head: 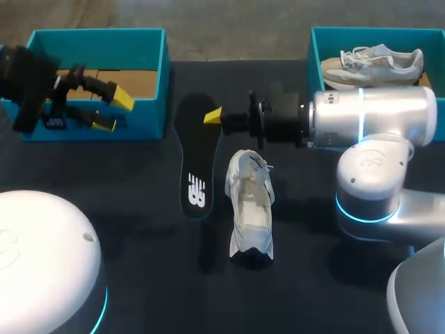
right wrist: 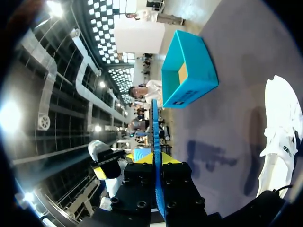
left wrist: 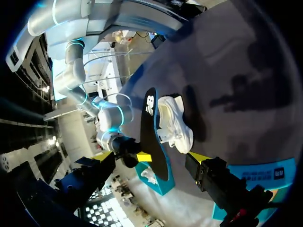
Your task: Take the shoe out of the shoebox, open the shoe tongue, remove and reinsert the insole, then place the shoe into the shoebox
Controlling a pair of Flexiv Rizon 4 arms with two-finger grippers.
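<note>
The black insole (head: 196, 156) hangs flat well above the dark table, logo end toward me. My right gripper (head: 213, 115) is shut on the edge of its wide end. In the right wrist view the insole (right wrist: 154, 127) shows edge-on as a thin blue line between the gripper's (right wrist: 155, 160) fingers. The white shoe (head: 250, 207) lies on the table beside the insole, opening up; it also shows beside the gripper in the right wrist view (right wrist: 283, 127). My left gripper (head: 115, 111) hovers open over the left blue shoebox (head: 97, 35), holding nothing. From the left wrist, insole (left wrist: 150, 127) and shoe (left wrist: 176, 124) lie ahead.
A second blue shoebox (head: 313, 49) at the back right holds another pale shoe (head: 372, 62). My right arm's silver body (head: 375, 118) spans the table's right side. My left arm's white base (head: 42, 257) fills the near left corner.
</note>
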